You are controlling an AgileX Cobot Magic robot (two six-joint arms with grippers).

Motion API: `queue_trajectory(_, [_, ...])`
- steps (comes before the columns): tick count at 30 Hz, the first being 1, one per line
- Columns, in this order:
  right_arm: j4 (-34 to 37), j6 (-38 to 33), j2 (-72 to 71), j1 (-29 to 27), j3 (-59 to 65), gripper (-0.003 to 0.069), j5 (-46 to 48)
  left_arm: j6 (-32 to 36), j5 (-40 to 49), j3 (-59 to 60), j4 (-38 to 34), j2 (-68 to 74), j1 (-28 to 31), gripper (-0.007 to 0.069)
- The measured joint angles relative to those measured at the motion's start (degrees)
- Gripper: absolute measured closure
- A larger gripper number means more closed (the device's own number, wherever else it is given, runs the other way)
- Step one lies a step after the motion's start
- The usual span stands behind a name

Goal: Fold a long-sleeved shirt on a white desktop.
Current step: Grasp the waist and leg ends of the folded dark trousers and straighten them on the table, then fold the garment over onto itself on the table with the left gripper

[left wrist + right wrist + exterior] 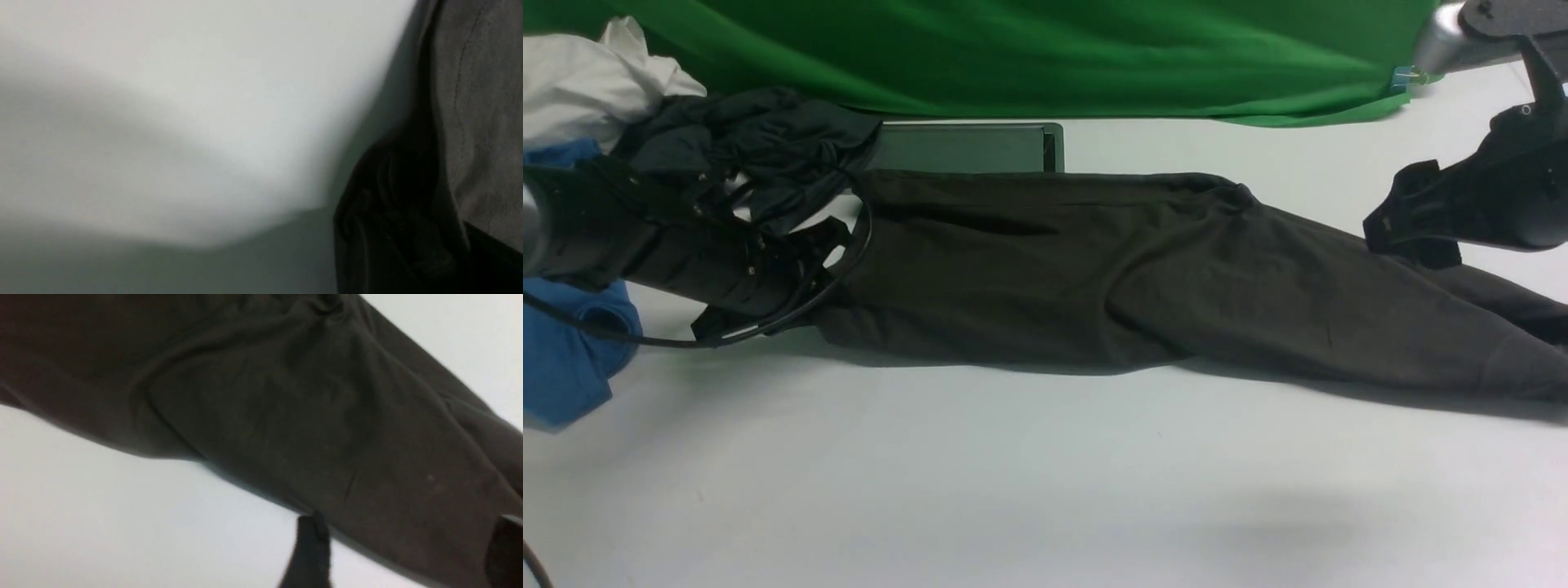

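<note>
Across the front view spreads a matte white table [1013, 490], smooth, with soft grey shadows on its near side. Behind it hangs a green backdrop [1013, 49], its hem resting on the table's far edge.

At far left a heap of clothes is cut off by the frame: a white cloth [580, 82] at the back, a blue cloth [564, 359] nearer, and a dark garment [760, 147] bunched beside them. The left arm reaches in over this heap, black against black, so the left tool [792, 278] is hard to pick out. It sits at the left end of the shirt [1054, 278], and whether it is spread or pinching cloth I cannot tell. A black cable [629, 340] loops below it. The left wrist view is mostly white blur, with a strip of the shirt's stitched edge and a dark shape too blurred to name.

Just behind the shirt lies a grey metal-rimmed slot [964, 147], its left end meeting the dark garment. The shirt lies on the table as a long olive-brown band, slanting nearer toward the right, where it runs out of frame. Which part is sleeve and which body is hard to tell.

The right tool [1409, 216] hangs over the shirt's right part; touching or not, I cannot tell. In its wrist view two fingers [312, 551] stand wide apart, gripping nothing, with cloth lying beyond them and one finger half cut off.
</note>
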Motion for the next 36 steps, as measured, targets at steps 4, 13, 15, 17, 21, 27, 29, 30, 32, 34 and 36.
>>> queue_trajectory(4, [4.9,-3.9,-1.8,0.0,0.0,0.0442,0.2,0.2,2.0,0.5,1.9,-1.3,1.2,0.0475])
queue_trajectory(13, [6.7,-5.8,-11.7,0.0,0.0,0.0641,-1.5,0.9,3.0,5.7,2.5,-10.2,7.7,0.0475])
queue_trajectory(15, [6.8,-5.8,-13.3,0.0,0.0,0.0641,-2.5,2.6,3.1,5.8,0.2,-11.8,8.5,0.0475])
queue_trajectory(17, [6.8,-5.8,-14.1,0.0,0.0,0.0641,-3.1,3.9,3.1,5.8,-1.7,-13.1,8.7,0.0475])
queue_trajectory(21, [6.8,-5.6,-16.2,0.0,0.0,0.0641,-4.2,8.3,3.9,2.7,-8.5,-17.1,8.3,0.0475])
queue_trajectory(27, [6.9,-5.1,-17.0,0.0,-0.1,0.0637,-4.4,9.3,3.6,-11.0,-10.6,-16.6,-1.6,0.0475])
queue_trajectory(29, [6.9,-4.9,-17.0,0.0,-0.1,0.0633,-4.4,9.3,3.2,-18.4,-10.8,-13.6,-9.0,0.0475])
queue_trajectory(30, [6.9,-4.8,-17.0,0.0,-0.2,0.0630,-4.4,9.3,3.1,-21.3,-10.8,-12.0,-11.9,0.0475])
queue_trajectory(32, [6.9,-4.7,-17.0,0.0,-0.2,0.0624,-4.4,9.1,3.7,-29.1,-11.0,-7.1,-19.4,0.0475])
queue_trajectory(34, [6.9,-4.6,-17.1,0.0,-0.2,0.0622,-4.1,8.9,5.1,-34.7,-11.1,-2.9,-24.6,0.0475])
queue_trajectory(36, [6.9,-4.6,-17.5,0.0,-0.2,0.0618,-3.3,8.4,9.2,-43.1,-11.4,5.2,-32.5,0.0475])
